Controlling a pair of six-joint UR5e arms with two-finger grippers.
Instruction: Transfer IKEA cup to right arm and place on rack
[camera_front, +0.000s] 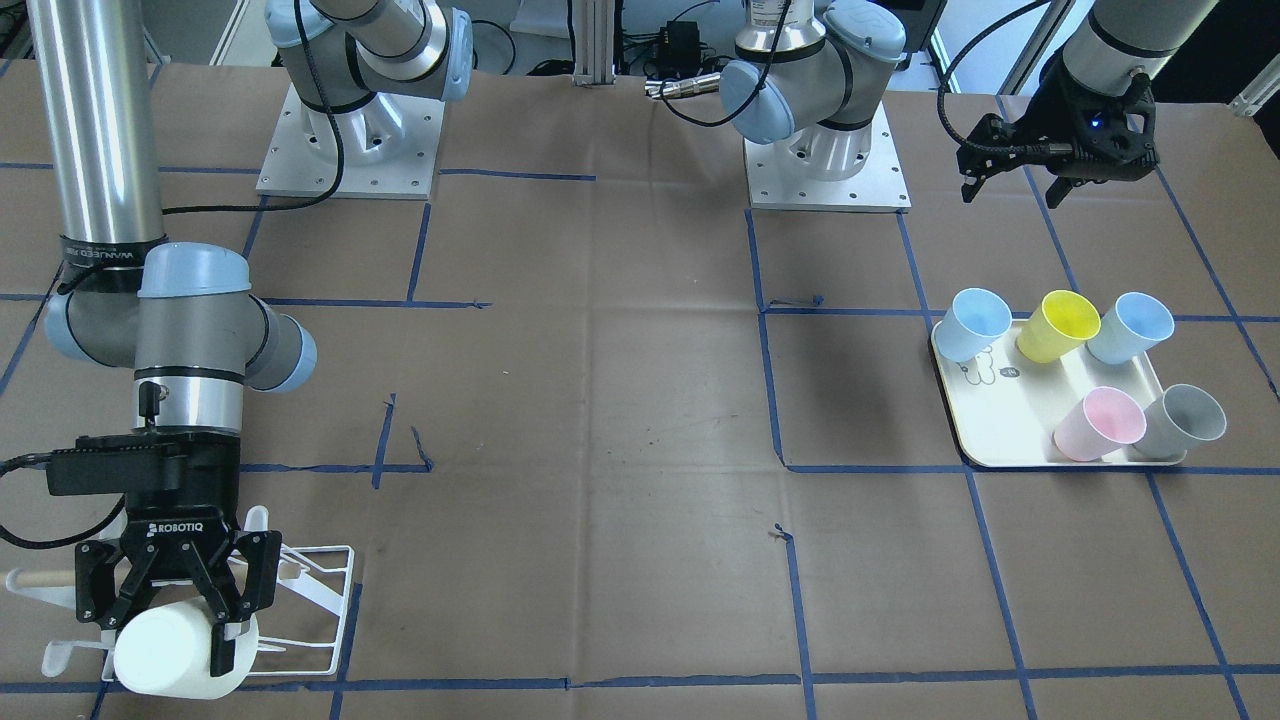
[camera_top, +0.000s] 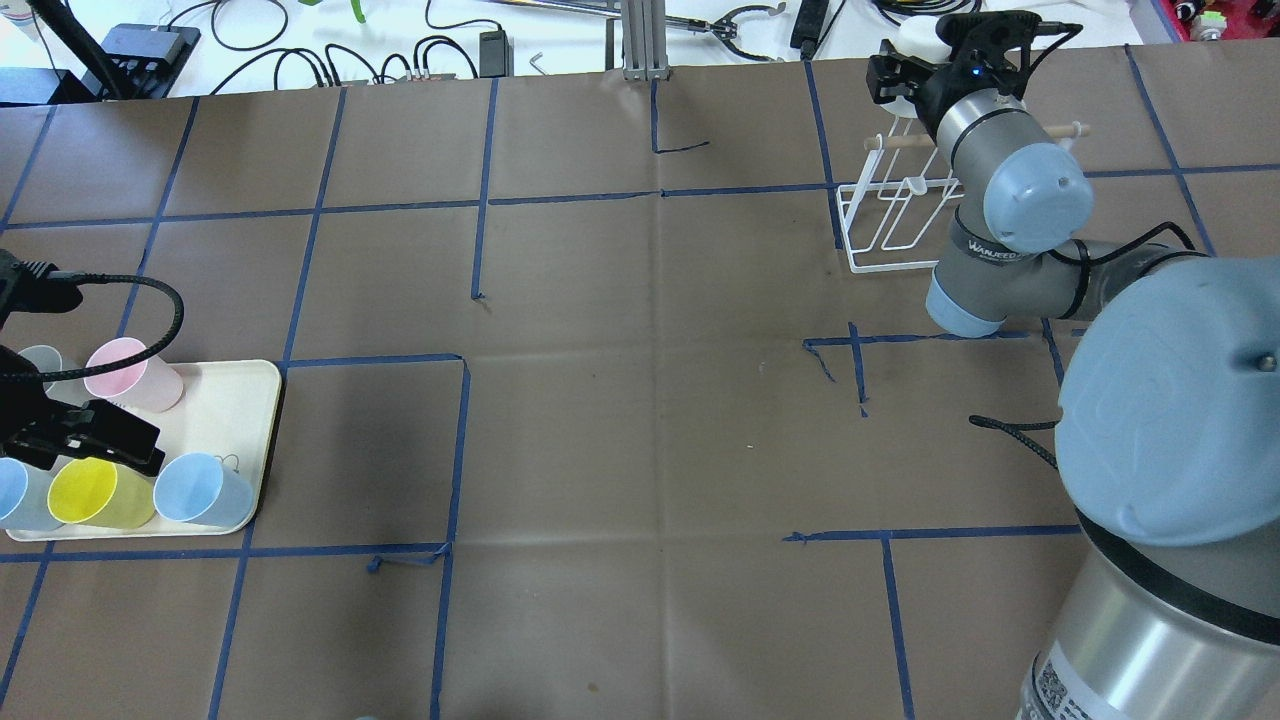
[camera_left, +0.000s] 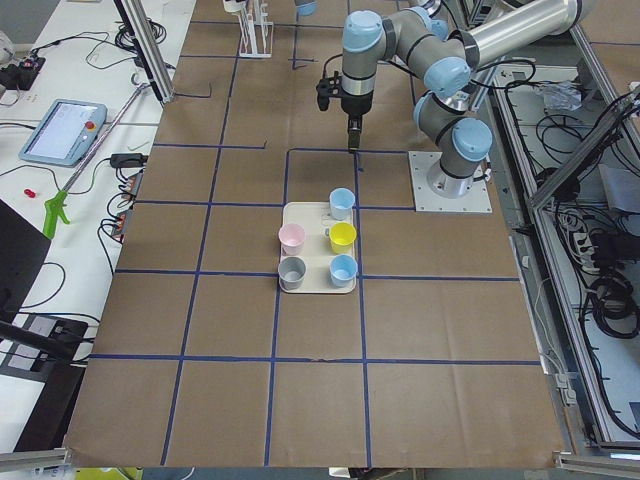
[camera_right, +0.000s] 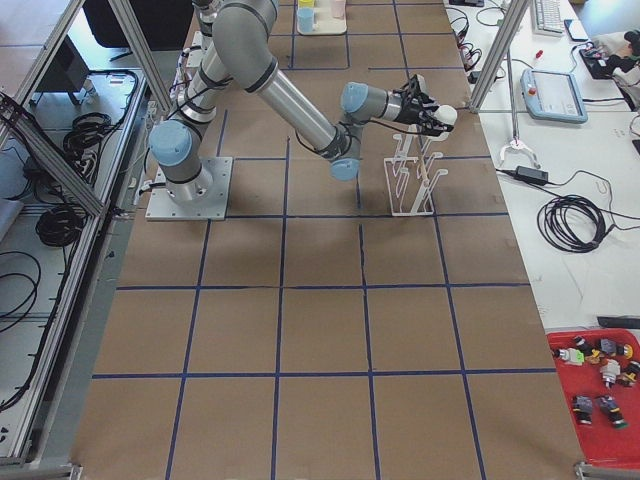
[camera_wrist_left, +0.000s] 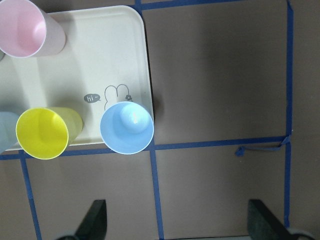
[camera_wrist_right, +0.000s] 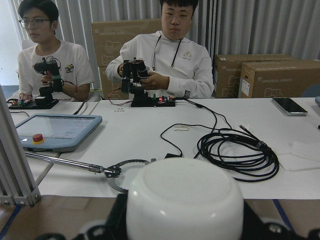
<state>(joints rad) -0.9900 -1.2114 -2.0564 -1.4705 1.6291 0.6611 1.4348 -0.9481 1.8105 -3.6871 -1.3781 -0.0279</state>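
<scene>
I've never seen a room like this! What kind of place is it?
Probably a robot lab: the right arm and left arm bolted to a blue-taped table, two people working controllers, coiled cables.

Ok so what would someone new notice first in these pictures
Probably the right gripper, shut on a white cup held sideways at the white wire rack on the robot's right. Next, the cream tray at the opposite end, carrying a yellow cup, a pink cup, a grey cup and two blue cups, with the open left gripper hanging above it.
</scene>
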